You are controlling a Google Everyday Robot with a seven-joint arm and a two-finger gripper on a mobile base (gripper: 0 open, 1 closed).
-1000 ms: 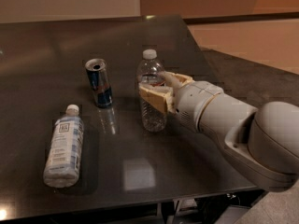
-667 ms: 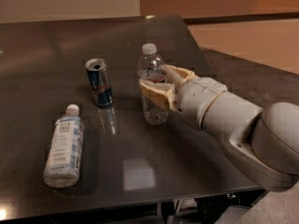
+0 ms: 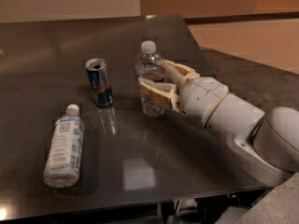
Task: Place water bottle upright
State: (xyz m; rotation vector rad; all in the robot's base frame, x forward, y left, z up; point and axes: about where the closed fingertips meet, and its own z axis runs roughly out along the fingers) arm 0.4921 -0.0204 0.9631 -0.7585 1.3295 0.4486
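Observation:
The water bottle [image 3: 150,62] is clear and ribbed with a white cap and stands upright near the middle of the dark table [image 3: 140,171]. My gripper [image 3: 155,76] reaches in from the right and is shut on the bottle's middle, with one tan finger [image 3: 156,93] in front and the other [image 3: 180,69] behind. The bottle's base is at or just above the table top; I cannot tell if it touches.
A blue-and-silver drink can [image 3: 99,83] stands upright just left of the water bottle. A whitish opaque bottle [image 3: 64,146] lies on its side at the front left. The table's right edge [image 3: 201,50] runs close behind my arm.
My gripper has raised the upright water bottle a little. The can and the lying bottle have not moved.

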